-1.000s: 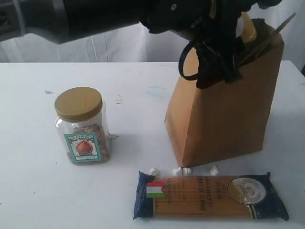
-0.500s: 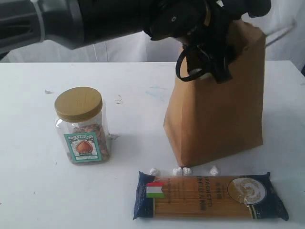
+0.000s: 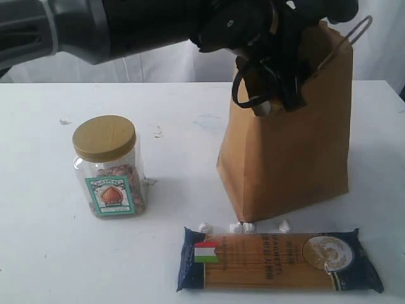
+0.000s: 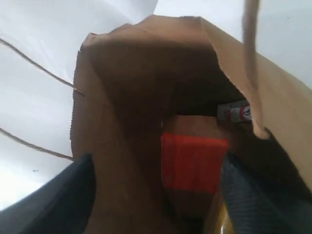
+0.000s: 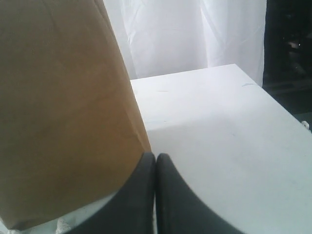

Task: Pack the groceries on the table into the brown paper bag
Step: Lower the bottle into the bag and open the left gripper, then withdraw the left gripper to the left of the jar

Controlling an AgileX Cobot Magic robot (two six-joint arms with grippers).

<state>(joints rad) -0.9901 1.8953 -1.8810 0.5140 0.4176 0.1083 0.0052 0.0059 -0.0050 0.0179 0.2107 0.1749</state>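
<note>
The brown paper bag (image 3: 291,152) stands upright at the right of the table (image 3: 177,126). My left gripper (image 3: 285,82) reaches down into its mouth. In the left wrist view this gripper (image 4: 159,157) is open, its fingers wide apart. Between them, lower in the bag (image 4: 126,97), sits a red packet; the yellow bottle (image 4: 195,163) is at the right finger. The clear jar (image 3: 109,166) with the gold lid stands at the left. The spaghetti packet (image 3: 278,259) lies in front of the bag. My right gripper (image 5: 156,158) is shut and empty, low beside the bag's wall (image 5: 63,107).
A white item with red print (image 4: 237,112) lies deeper in the bag. Tiny white crumbs (image 3: 243,227) dot the table between bag and spaghetti packet. A twine handle (image 3: 345,38) sticks up at the bag's right top. White curtains hang behind the table.
A second ago the yellow bottle showed above the bag's mouth; now it is down inside. My left gripper dropped lower into the bag, and the bag straightened with its handle springing up.
</note>
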